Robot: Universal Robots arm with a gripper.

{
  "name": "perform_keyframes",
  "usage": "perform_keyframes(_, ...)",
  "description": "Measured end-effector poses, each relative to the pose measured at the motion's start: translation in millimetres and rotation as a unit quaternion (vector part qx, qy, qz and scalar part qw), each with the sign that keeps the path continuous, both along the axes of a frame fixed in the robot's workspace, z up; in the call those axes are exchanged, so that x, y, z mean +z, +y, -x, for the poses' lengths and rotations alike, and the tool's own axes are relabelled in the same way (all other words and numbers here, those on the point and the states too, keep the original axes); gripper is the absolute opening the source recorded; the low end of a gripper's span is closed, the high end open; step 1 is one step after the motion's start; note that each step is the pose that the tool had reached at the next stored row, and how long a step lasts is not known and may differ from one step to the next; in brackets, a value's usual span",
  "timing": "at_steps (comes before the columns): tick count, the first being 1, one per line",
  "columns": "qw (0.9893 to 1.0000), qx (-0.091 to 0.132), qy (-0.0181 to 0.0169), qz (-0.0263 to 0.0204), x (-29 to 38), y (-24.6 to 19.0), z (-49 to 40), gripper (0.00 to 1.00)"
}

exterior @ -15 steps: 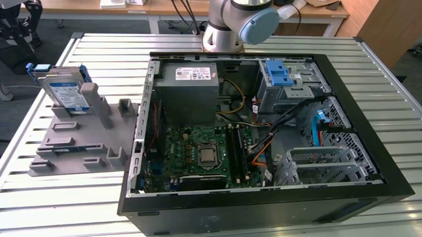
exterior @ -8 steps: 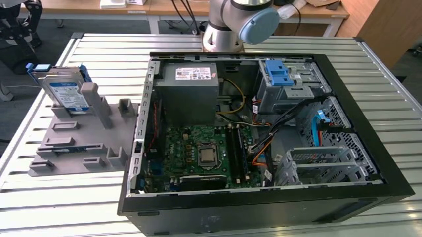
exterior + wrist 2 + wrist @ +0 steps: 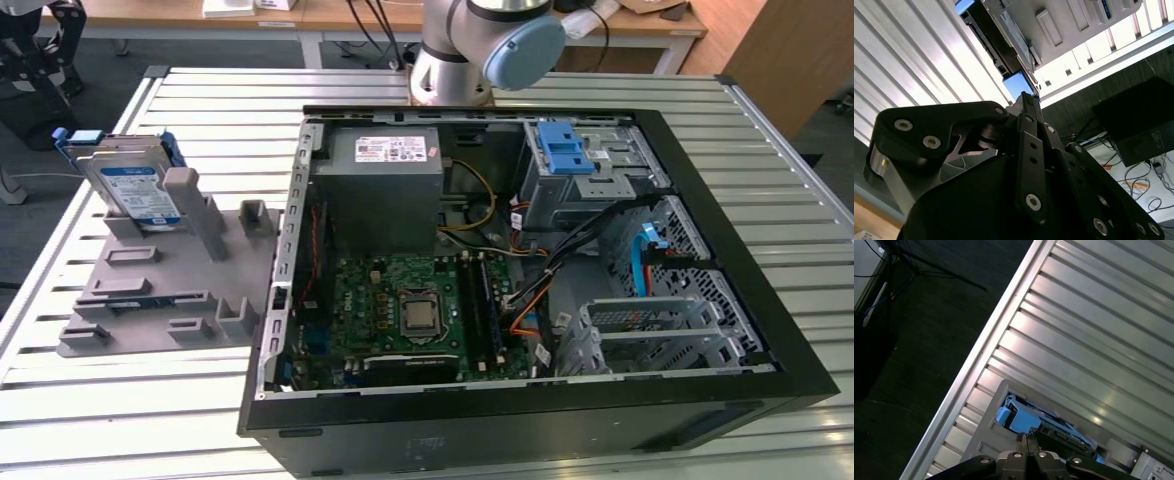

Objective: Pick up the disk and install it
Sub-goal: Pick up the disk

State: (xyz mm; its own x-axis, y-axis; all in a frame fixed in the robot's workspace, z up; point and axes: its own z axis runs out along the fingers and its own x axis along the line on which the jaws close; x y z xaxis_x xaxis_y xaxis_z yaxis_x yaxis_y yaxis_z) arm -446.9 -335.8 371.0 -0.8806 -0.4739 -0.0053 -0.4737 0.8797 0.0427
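**Disk upright in its fixture; gripper clenched at the disk's blue end**

Exterior view. A slatted metal table carries an open computer case, lying on its side with the open face up. Inside it are a grey power supply at the far end and a green motherboard nearer the camera. Toward the exterior view's right is a grey drive cage with a blue latch on top. Loose cables cross between cage and board. The arm rises behind the case. On the exterior view's left, just beside the case, a grey fixture lies on the table. The disk stands upright in a slot at the fixture's far end, label toward the camera and well apart from the drive cage. Its blue bracket shows at the upper corners.

Wrist views. Both wrist views look along the gripper at the disk's end, a close look the exterior view does not give.

- **Second wrist view:** the gripper has its fingertips pressed together with nothing seen between them. They lie against the blue bracket in the picture, but contact cannot be confirmed. The disk runs edge-on beyond, seated in the fixture. A black box sits on the floor past the table edge.
- **First wrist view:** the gripper is again clenched, with the blue bracket just beyond its tips. The dark floor lies beside the table.
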Motion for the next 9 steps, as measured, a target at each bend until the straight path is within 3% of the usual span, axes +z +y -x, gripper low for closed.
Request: perform_keyframes(9, 0.9999, 0.015, 0.0, 0.0, 0.0, 0.0, 0.0, 0.11)
